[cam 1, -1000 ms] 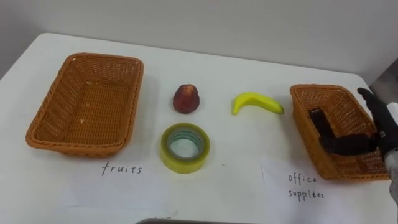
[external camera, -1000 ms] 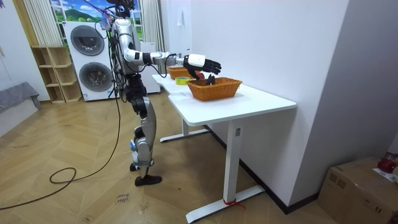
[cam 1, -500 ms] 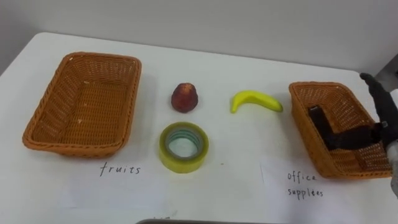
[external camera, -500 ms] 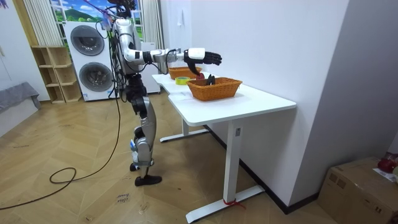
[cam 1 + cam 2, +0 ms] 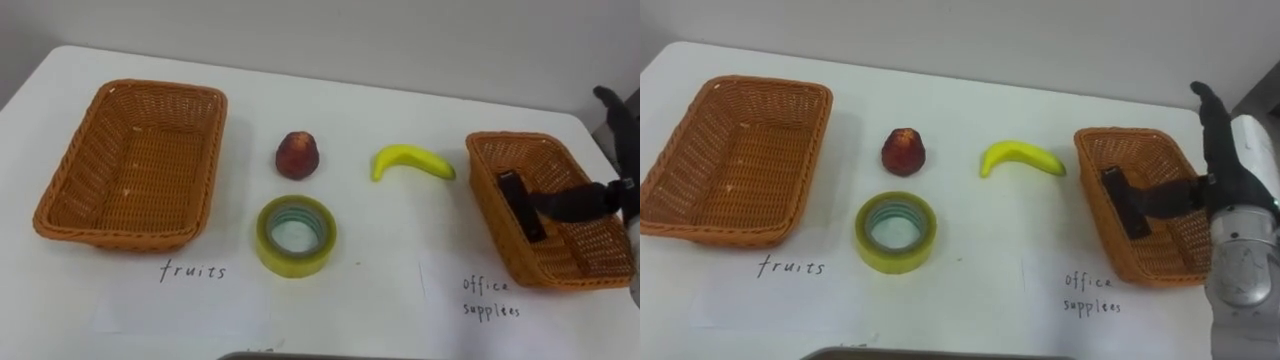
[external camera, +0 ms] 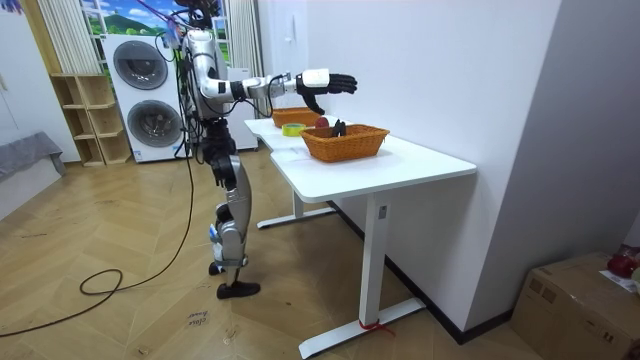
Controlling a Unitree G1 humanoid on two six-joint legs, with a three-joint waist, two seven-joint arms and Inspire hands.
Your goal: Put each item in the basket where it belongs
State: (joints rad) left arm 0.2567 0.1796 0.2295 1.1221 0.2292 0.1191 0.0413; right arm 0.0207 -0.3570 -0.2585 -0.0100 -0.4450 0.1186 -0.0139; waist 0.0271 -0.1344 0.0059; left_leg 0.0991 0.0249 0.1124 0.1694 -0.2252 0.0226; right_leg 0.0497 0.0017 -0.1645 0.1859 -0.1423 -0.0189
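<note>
The robot's right hand (image 5: 1228,185), fingers spread and empty, hovers above the woven orange basket (image 5: 515,138) at frame right, where a black oblong tool (image 5: 521,203) lies. Probably next: reach centre-frame for the yellow-green tape roll (image 5: 296,236).

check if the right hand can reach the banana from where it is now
Probably yes. The right hand hangs open over the office supplies basket, and the banana lies on bare table just left of that basket, with only its rim between.
</note>
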